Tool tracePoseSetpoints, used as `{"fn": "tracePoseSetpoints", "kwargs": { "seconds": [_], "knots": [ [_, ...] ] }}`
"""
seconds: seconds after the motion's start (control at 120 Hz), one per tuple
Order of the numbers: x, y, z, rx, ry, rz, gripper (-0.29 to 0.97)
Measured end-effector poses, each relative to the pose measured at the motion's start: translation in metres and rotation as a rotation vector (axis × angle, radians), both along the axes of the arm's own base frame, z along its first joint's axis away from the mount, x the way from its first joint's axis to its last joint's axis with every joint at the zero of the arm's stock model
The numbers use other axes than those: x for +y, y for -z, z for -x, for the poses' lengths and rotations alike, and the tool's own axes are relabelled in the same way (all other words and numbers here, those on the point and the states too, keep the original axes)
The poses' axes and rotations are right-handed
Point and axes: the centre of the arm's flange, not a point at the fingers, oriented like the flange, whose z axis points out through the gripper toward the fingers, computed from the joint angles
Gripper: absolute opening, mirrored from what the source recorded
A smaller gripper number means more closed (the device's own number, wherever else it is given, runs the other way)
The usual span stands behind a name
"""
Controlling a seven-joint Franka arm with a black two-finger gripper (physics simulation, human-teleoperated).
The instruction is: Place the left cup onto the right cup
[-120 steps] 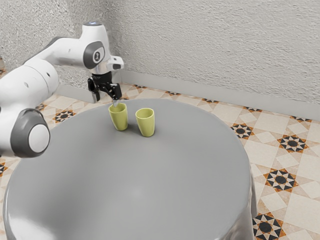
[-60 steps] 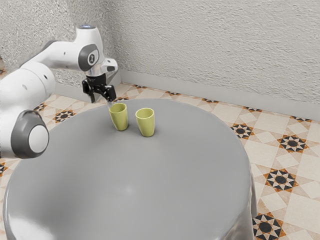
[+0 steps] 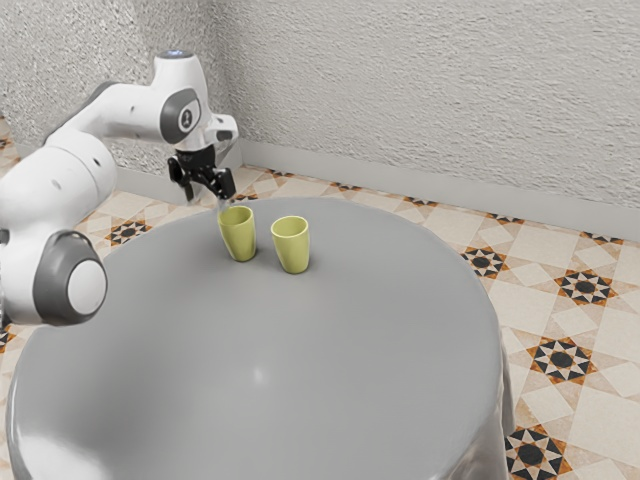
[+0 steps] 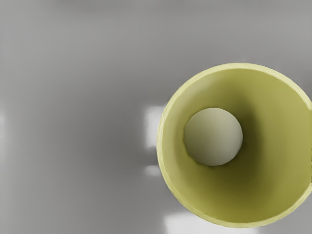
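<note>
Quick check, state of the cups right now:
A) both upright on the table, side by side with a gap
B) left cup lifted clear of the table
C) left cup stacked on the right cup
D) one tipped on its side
A: the left cup and the right cup both stand upright on the grey table with a gap between them, and the gripper sits just above the left cup's rim.

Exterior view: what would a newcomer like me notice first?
Two matching yellow-green cups, the left cup and the right cup, stand upright and slightly apart near the far edge of a round grey table. The white arm holds its black gripper close over the left cup's rim.
</note>
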Motion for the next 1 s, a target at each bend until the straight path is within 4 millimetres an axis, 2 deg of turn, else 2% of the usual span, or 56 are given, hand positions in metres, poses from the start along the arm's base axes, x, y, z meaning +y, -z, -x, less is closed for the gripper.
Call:
{"fn": "tracePoseSetpoints", "kwargs": {
  "seconds": [0.342,0.633,1.0],
  "knots": [
    [-0.006,0.012,-0.011,-0.050,0.017,-0.013,0.68],
    [-0.006,0.014,-0.016,-0.087,0.023,-0.022,0.68],
    [-0.006,0.033,-0.020,-0.098,0.025,-0.026,0.68]
  ]
}}
